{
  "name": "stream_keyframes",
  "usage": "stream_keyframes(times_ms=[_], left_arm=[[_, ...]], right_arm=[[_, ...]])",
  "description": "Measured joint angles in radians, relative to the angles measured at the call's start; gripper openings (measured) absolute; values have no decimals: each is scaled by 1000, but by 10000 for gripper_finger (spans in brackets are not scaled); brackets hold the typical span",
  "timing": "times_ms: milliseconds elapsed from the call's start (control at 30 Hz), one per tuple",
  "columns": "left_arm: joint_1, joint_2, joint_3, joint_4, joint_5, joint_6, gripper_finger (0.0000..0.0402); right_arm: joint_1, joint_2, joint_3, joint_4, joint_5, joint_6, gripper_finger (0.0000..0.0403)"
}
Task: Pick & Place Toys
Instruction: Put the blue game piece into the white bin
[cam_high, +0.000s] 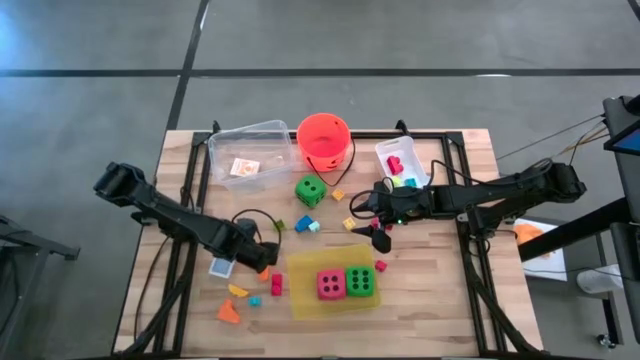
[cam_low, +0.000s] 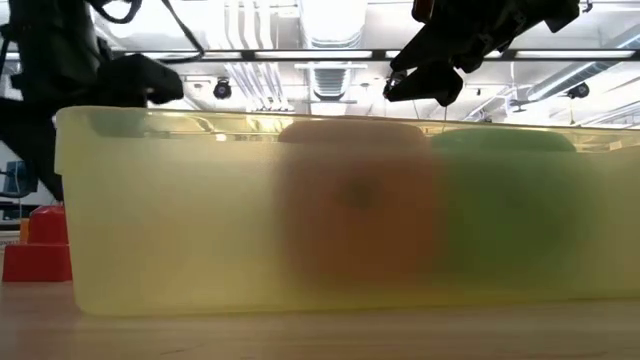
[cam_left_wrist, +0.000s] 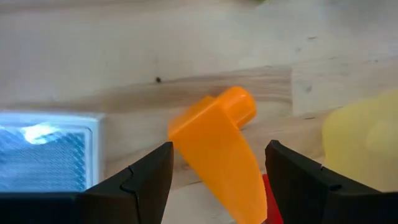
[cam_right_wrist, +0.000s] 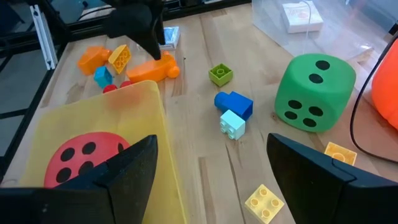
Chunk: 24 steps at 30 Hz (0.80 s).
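Note:
An orange plastic shape (cam_left_wrist: 217, 143) lies flat on the wood beside the yellow tray (cam_high: 300, 262). My left gripper (cam_left_wrist: 217, 180) points down over it, open, one finger on each side of the shape, and neither finger visibly touches it. In the tray lie a pink die (cam_high: 331, 284) and a green die (cam_high: 360, 281). A second green die (cam_high: 310, 191) rests on the table near the orange-red bucket (cam_high: 323, 140). My right gripper (cam_high: 380, 238) hangs open and holds nothing above the tray's far right corner.
A blue-and-white card (cam_left_wrist: 43, 149) lies close beside the left gripper. Small bricks (cam_right_wrist: 233, 102) are scattered between the tray and the die. A clear box (cam_high: 250, 155) and a small clear container (cam_high: 400, 160) stand at the far edge. More bricks (cam_high: 232, 305) lie near left.

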<state>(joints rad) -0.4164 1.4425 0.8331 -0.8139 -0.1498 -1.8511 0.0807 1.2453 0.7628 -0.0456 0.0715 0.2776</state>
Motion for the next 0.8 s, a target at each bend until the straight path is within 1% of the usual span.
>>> stream_keyframes(times_ms=[200,300,500,667,800], left_arm=[[0,-3,-71,154,20,-69,241],[0,-4,-82,168,36,-97,241],[0,-2,-65,148,54,-100,241],[-1,0,-15,44,65,-90,241],[0,0,3,10,61,-87,241]], right_arm=[[0,0,0,0,0,0,297],[0,0,0,1,0,0,297],[0,0,0,4,0,0,297],[0,0,0,8,0,0,297],[0,0,0,8,0,0,297]])
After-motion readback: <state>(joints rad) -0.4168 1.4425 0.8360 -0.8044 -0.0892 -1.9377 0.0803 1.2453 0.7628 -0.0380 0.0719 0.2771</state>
